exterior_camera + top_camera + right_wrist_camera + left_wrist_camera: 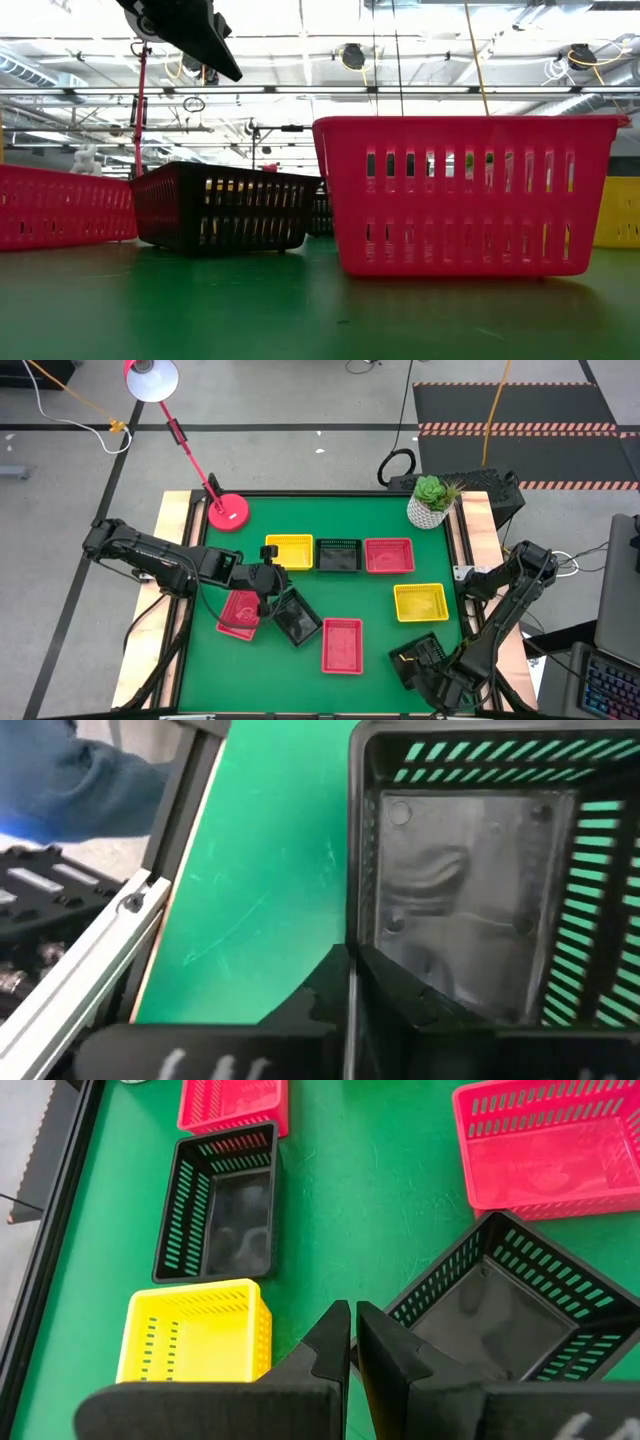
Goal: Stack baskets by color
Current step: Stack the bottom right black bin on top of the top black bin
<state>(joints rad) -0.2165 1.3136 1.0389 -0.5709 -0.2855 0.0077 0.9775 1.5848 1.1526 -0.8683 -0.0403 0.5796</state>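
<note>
My right gripper (428,663) (348,995) is at the near right of the green table, shut on a black basket (412,657) (470,870). My left gripper (268,582) (352,1342) hangs shut and empty above the table, beside a skewed black basket (297,618) (505,1305) and a red basket (240,615). The low view shows the left gripper (205,35) high up. At the far side a yellow basket (288,550), a black basket (338,555) and a red basket (389,555) stand in a row. Another yellow basket (420,602) and red basket (342,645) stand on their own. My right gripper pinches one side wall (356,925) of the black basket at its rim, with one finger (420,995) inside the basket and the other outside. The fingers come from above, pointing steeply down. Whether the basket's bottom is off the table does not show.
A red lamp base (228,512) stands at the far left corner and a white plant pot (432,502) at the far right. A raised frame (120,935) edges the table close to my right gripper. A person's blue sleeve (70,770) shows beyond it.
</note>
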